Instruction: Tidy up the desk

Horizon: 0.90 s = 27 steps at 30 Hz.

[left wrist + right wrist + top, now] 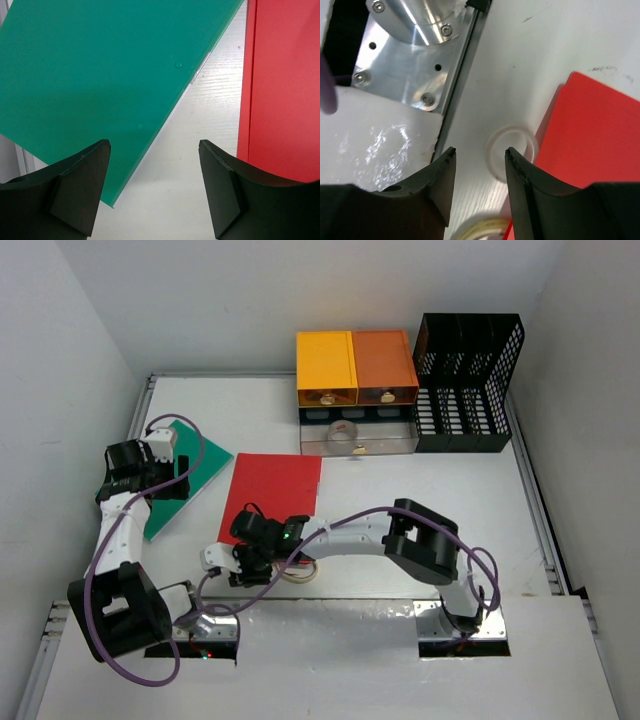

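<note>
Basically looking at the white tabletop [420, 490] filling most of the top view, under everything. Got the left arm [118, 530] stretched from the near left corner along the left edge, left fingers [80, 190] spread wide on nothing, over the gap between green sheet [100, 65] and red sheet [280, 90]. Got the right arm [420, 540] folded at the elbow, reaching left along the near edge, right fingers [440, 185] apart and empty, pointing down at a white ring [512, 147] beside the red sheet.

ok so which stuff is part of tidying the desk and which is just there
Job: white rectangular desk, green flat board, red flat board, small white ring, orange-and-yellow drawer unit, black mesh file rack.
Just there: purple cables, bare metal mounting plate.
</note>
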Motion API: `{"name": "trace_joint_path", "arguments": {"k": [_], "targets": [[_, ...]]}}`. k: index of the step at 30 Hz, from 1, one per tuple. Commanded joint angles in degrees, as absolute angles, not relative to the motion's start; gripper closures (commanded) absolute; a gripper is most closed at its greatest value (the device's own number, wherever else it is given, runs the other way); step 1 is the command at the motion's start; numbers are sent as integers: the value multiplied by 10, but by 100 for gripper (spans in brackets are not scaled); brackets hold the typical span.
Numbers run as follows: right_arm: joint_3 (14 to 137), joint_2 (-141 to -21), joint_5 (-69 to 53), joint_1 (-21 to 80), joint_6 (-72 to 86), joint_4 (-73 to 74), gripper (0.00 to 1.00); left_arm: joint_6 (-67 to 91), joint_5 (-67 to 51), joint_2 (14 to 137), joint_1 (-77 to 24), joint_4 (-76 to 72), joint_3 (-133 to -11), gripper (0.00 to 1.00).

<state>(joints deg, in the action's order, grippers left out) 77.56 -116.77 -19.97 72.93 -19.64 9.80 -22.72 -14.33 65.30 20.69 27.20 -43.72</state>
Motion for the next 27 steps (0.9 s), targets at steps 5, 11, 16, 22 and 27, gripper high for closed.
{"name": "trace_joint_path", "arguments": {"k": [5,11,16,22,27], "targets": [[835,-1229,-199,717,-223,110,57,-236,-159,652,211,257,-451,30],[832,-1248,-208,706,-209,130,61,-238,-163,651,211,259,-450,30],[817,-1240,-222,707,-174,126,96,-237,-165,654,210,258,-452,30],[758,-1125,-293,707,-150,79,100,-239,-166,654,211,261,-452,30],[709,-995,-278,679,-112,26,100,-239,-166,653,210,264,-453,30]]}}
